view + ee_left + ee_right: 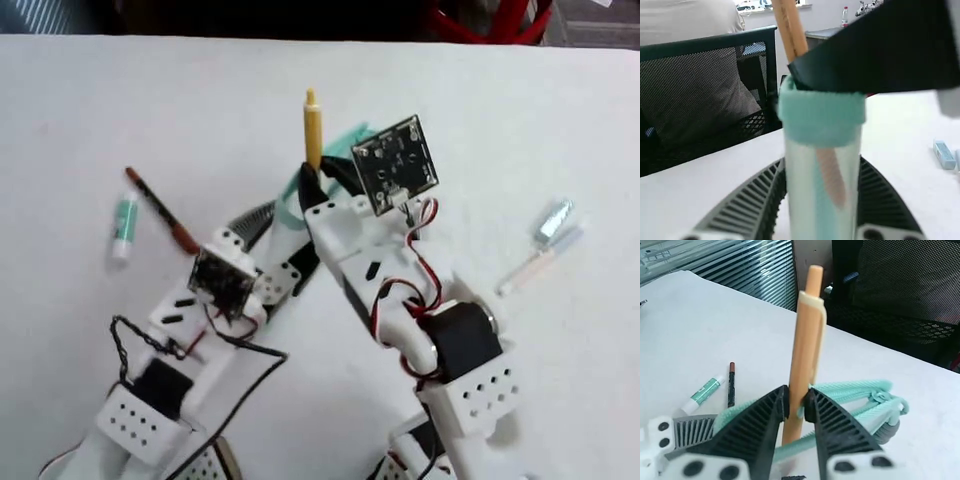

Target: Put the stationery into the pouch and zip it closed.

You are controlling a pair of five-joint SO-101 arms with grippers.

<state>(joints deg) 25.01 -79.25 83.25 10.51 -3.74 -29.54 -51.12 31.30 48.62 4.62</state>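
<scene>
Right claw (796,395) was clamped narrow on the yellow pen (807,330), gripping it low on the barrel. Pen stood near upright, clicker end up, tip down inside the pouch (820,117)

Left claw (822,162) was closed on the pouch, one ribbed finger on each side, pouch upright with the teal zip rim open at top. Pen's lower end showed through the clear pouch wall

On the high view, pouch sat mid-bench (500,110), mostly hidden under both claws

Still out on the bench:
- glue stick (123,225) and brown pen (160,210), close together, at 9 o'clock from the pouch
- pale pen (540,262) and a small light-blue item (552,220), can't tell what it was, just beside it, at 3-4 o'clock, well apart from the pouch
</scene>
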